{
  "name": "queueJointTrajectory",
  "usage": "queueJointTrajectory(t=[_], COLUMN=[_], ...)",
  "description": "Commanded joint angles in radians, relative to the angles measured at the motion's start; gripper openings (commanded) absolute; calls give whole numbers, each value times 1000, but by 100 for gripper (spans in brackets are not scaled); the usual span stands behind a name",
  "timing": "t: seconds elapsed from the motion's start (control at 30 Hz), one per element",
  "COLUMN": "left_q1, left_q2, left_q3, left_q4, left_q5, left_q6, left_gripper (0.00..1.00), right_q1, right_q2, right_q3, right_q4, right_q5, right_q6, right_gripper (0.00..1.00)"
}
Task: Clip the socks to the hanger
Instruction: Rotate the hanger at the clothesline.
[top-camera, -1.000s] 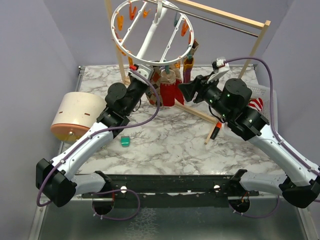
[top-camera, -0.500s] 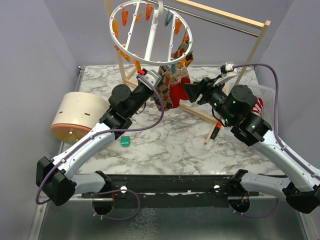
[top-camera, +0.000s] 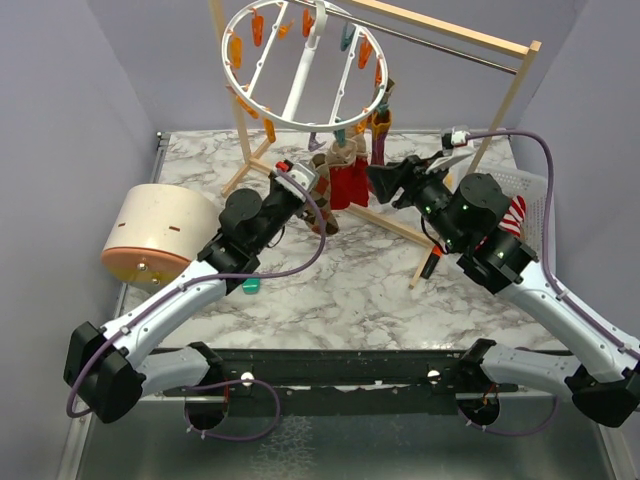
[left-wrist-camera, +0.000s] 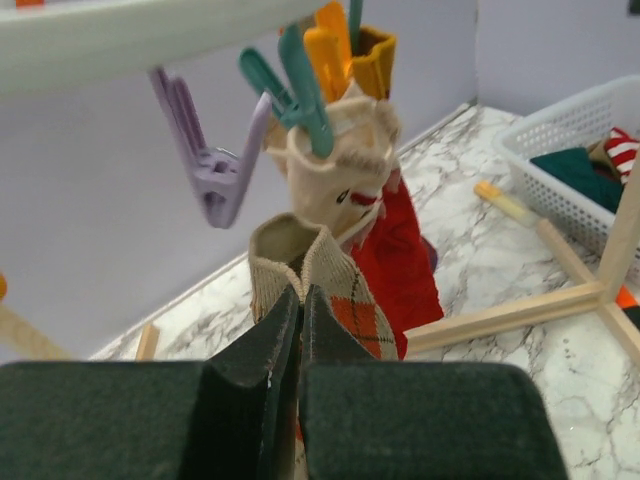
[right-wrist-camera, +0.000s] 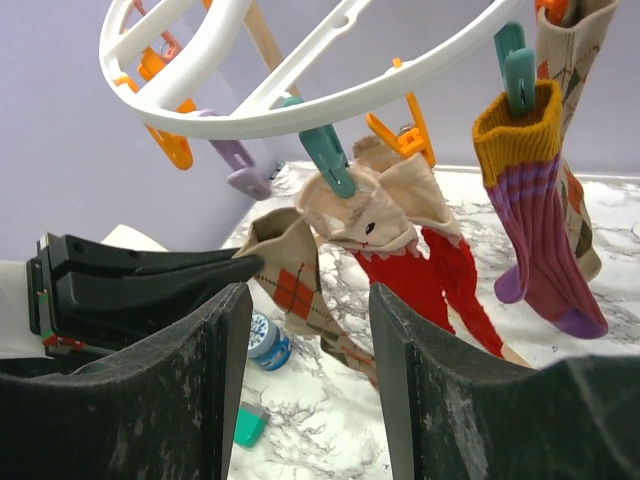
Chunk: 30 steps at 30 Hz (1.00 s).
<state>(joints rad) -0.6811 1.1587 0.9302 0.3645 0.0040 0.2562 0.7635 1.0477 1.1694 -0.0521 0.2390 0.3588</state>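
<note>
The hanger (top-camera: 300, 122), a white ring with orange and teal clips, hangs from the wooden rack. A red sock with a tan cuff (top-camera: 350, 180) and a purple sock (right-wrist-camera: 540, 230) are clipped to its ring (right-wrist-camera: 300, 105). My left gripper (left-wrist-camera: 300, 295) is shut on the cuff of a brown argyle sock (left-wrist-camera: 350, 310), held just below a free purple clip (left-wrist-camera: 215, 170) and beside the red sock (left-wrist-camera: 405, 260). My right gripper (right-wrist-camera: 310, 290) is open with nothing between its fingers. It faces the argyle sock (right-wrist-camera: 295, 285) from the right, a short way off.
A round beige container (top-camera: 155, 235) stands at the left. A teal clip (top-camera: 250, 284) and a small blue tin (right-wrist-camera: 265, 340) lie on the marble. A white basket (top-camera: 535, 190) at the right holds more socks. The rack's wooden foot (top-camera: 400, 228) crosses the middle, and an orange peg (top-camera: 432, 265) lies beside it.
My left gripper has carried the argyle sock down. The hanger has swung and tilted. The right arm shifted slightly right, then stayed.
</note>
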Motion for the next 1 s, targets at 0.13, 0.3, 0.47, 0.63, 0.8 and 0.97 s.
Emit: queueJointTrajectory(t=[0.13, 0.3, 0.47, 0.63, 0.8, 0.97], left_q1=[-2, 5, 6, 7, 8, 9], left_q2=[-114, -135, -178, -229, -246, -242], left_q3=[-118, -126, -149, -179, -188, -182], left_q4=[22, 33, 33, 33, 33, 33], left_q5=[-339, -415, -483, -518, -529, -528], left_q6=[11, 36, 64, 89, 108, 109], left_gripper=[0, 0, 0, 0, 0, 0], right_q1=[-2, 5, 37, 72, 104, 108], right_q2=[94, 146, 210, 271, 328, 397], right_q3=[100, 128, 182, 245, 293, 362], right_q4=[-34, -17, -4, 9, 5, -5], right_q5=[-118, -107, -69, -42, 43, 117], right_q6=[-29, -30, -33, -15, -8, -19], right_gripper=[55, 56, 54, 53, 52, 52])
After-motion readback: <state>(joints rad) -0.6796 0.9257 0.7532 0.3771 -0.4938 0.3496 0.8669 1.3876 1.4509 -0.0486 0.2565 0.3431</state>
